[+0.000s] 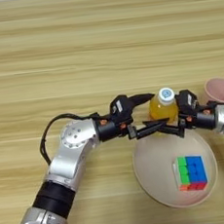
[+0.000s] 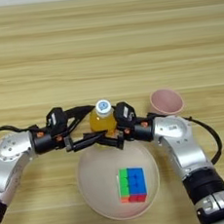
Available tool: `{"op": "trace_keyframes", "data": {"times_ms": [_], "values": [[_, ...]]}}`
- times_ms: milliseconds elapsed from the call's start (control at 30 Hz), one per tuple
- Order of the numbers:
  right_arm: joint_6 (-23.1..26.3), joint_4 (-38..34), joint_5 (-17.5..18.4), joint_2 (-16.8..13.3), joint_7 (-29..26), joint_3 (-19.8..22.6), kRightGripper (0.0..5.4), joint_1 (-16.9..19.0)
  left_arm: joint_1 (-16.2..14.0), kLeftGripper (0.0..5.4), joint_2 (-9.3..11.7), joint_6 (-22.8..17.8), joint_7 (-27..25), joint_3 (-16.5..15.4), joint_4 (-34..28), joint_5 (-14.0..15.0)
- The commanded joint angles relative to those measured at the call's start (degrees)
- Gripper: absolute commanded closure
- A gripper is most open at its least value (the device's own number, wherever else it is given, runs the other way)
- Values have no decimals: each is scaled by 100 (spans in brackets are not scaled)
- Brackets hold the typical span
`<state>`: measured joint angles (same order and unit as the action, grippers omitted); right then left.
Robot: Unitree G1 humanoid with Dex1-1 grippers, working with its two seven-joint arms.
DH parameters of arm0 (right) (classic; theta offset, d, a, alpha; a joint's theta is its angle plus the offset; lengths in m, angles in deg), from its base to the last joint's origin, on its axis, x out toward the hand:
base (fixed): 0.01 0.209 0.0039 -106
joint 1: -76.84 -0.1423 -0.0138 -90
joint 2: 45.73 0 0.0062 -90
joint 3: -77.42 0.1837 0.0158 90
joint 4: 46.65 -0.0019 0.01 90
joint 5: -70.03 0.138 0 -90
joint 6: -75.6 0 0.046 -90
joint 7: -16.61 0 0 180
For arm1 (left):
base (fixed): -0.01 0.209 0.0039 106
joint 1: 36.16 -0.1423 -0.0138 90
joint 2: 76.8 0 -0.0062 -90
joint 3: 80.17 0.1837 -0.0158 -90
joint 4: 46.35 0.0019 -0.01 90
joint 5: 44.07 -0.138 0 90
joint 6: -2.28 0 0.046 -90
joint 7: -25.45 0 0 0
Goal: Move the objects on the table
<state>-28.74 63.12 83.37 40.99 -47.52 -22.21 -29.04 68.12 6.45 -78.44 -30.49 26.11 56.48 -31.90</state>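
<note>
Both my grippers, left gripper (image 1: 148, 114) and right gripper (image 2: 109, 134), spread wide around the orange-drink bottle (image 2: 103, 120) just beyond the plate, unlifted; cube (image 2: 132, 184) already in plate (image 2: 94, 184), pink cup (image 2: 166, 101) untouched.

Matt wooden table (image 1: 78, 49), glossy plastic cube (image 1: 191, 172), smooth pink cup (image 2: 167, 102).

Left gripper (image 1: 151, 113) open around orange-drink bottle (image 1: 163, 108); right gripper (image 1: 176, 119) at bottle's right; colour cube (image 1: 191, 172) on plate (image 1: 155, 178); pink cup (image 1: 221, 90) far right.
</note>
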Motion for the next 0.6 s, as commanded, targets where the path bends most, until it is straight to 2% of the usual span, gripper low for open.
{"op": "trace_keyframes", "data": {"times_ms": [33,233,267,600], "values": [[-73,24,11,2,0,23,200,-150,76,209,-79,69,86,-5,-58,17],[-63,47,36,7,22,62,200,-202,98,209,-82,74,153,-29,-37,0],[-55,48,41,6,26,70,200,-214,108,181,-86,74,173,-37,-25,-7],[-24,77,33,37,110,94,200,-294,180,96,-139,111,308,-98,81,-36]]}}
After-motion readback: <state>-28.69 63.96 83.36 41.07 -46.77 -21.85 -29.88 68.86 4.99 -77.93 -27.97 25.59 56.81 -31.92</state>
